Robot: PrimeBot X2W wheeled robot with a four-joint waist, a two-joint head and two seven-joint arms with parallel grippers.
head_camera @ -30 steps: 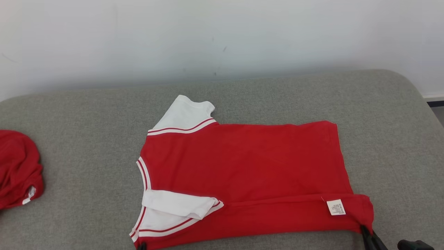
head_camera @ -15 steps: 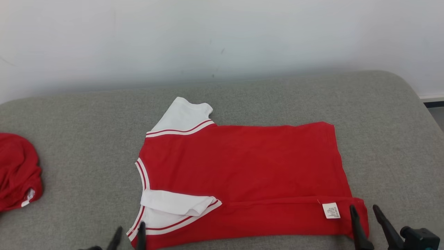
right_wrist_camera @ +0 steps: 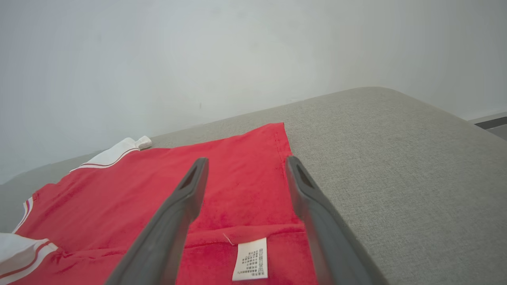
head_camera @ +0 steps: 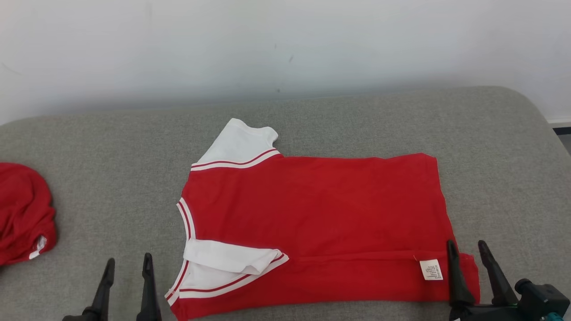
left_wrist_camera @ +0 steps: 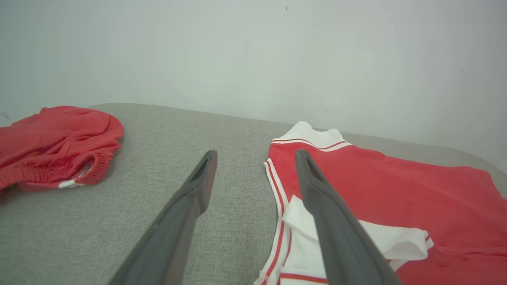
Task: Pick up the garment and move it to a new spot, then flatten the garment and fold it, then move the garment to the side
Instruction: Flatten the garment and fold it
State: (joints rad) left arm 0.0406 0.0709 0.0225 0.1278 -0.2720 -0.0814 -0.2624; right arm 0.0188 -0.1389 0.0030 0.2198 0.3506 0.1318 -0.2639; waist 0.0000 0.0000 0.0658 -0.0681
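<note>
As the head camera showed it, the garment [head_camera: 312,214], a red shirt with white sleeves, lay flat near the middle of the grey cushion [head_camera: 89,142], collar to the left. Its near edge was turned up in a long strip carrying the care label [head_camera: 431,269], and the near sleeve [head_camera: 227,258] was tucked over. The left gripper [head_camera: 128,258] hovered just beside the collar end, jaws wide and empty. The right gripper [head_camera: 466,243] stood at the hem corner by the label, jaws wide and likewise empty. A second red garment [head_camera: 22,214] sat bunched at far left, well apart. Left wrist view: fingers spread, one over bare cushion, the other over the collar trim, no cloth between. Right wrist view: fingers straddled the hem above the label, nothing pinched. Judgement: folding step in hand, near lengthwise fold laid. The next move probably calls for both grippers to reach the far edge and far sleeve [head_camera: 236,142], pinch at matching points, and draw that side over evenly.
</note>
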